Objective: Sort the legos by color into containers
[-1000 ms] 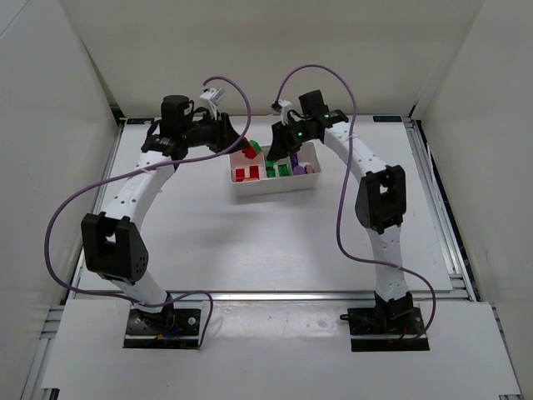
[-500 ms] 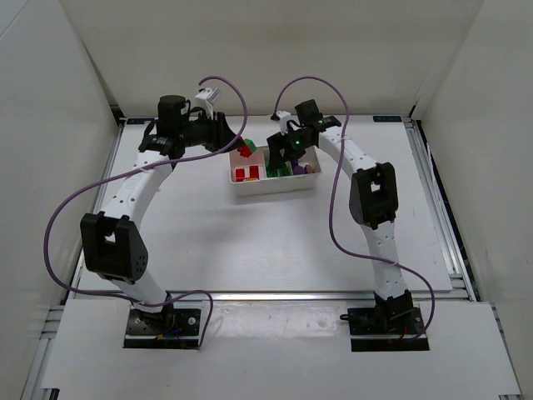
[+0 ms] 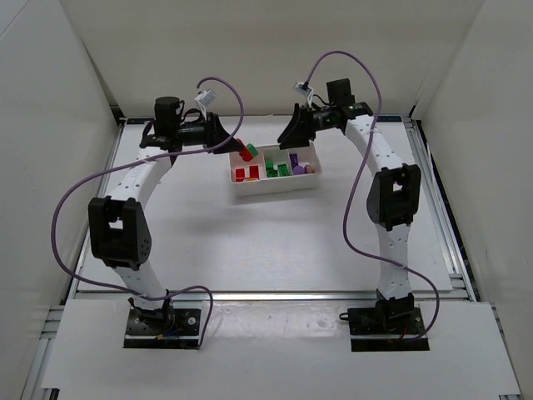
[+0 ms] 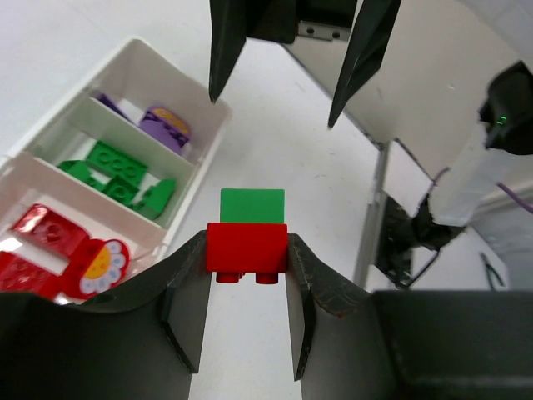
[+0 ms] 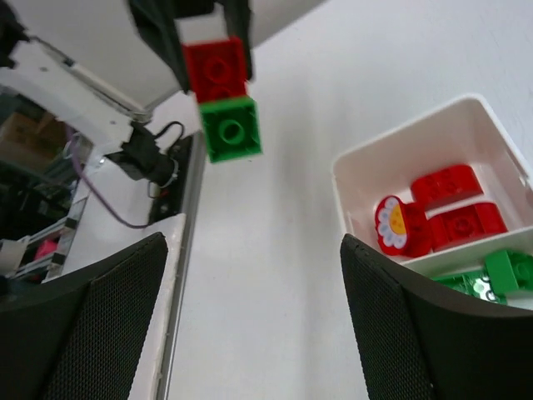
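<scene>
My left gripper is shut on the red half of a red-and-green lego pair, held in the air above the tray's far left corner. The green brick sticks out past the fingertips. My right gripper is open and empty, facing the pair from a short way off. The containers are three compartments of a white tray. Red legos lie in one end compartment, green legos in the middle, purple legos at the other end.
The tray stands at the back middle of the white table. White walls close in the back and both sides. Purple cables loop off both arms. A metal rail runs along the table's right edge.
My right gripper has opened and drawn back up and to the right, away from the lego pair. My left gripper still holds the pair, shifted only a little.
</scene>
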